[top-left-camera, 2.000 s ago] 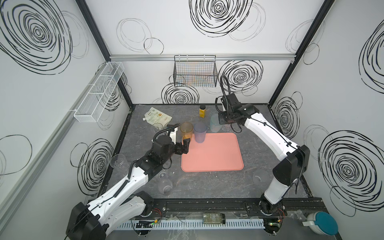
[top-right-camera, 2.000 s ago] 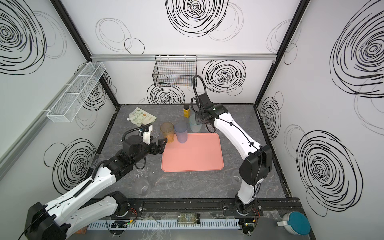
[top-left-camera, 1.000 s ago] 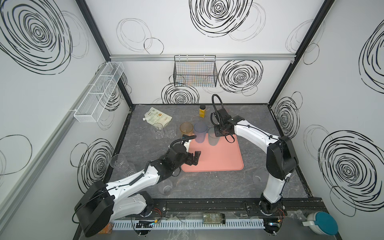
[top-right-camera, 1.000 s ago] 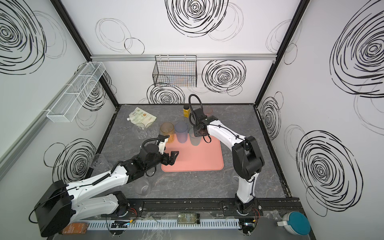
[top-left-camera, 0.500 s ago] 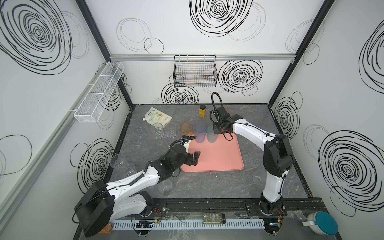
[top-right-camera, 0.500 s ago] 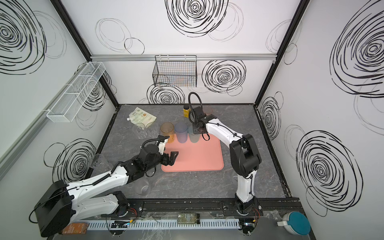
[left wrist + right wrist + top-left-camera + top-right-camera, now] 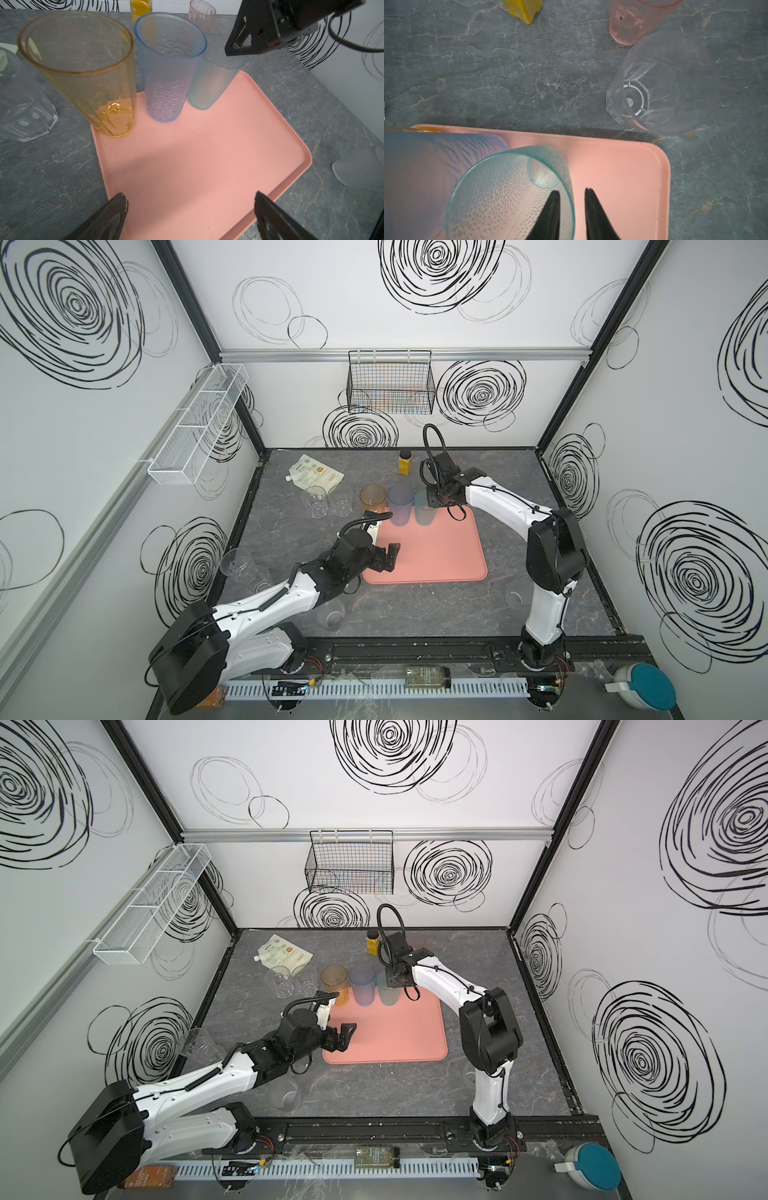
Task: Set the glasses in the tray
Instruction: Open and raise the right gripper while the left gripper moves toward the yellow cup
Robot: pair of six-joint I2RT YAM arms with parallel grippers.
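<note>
Three tall glasses stand in a row along the far edge of the tray. The orange glass is at the corner. The blue glass is just beside it, and the teal glass is next to the blue one.

My right gripper is over the teal glass. One finger is inside the glass and the other is outside, with the rim between them. The gap is small, and the fingers do not pinch the rim.

My left gripper is spread wide over the near side of the tray and holds nothing.

The pink glass and a clear glass stand on the table past the tray, near the yellow bottle. Two more clear glasses stand on the table beside the orange glass.
</note>
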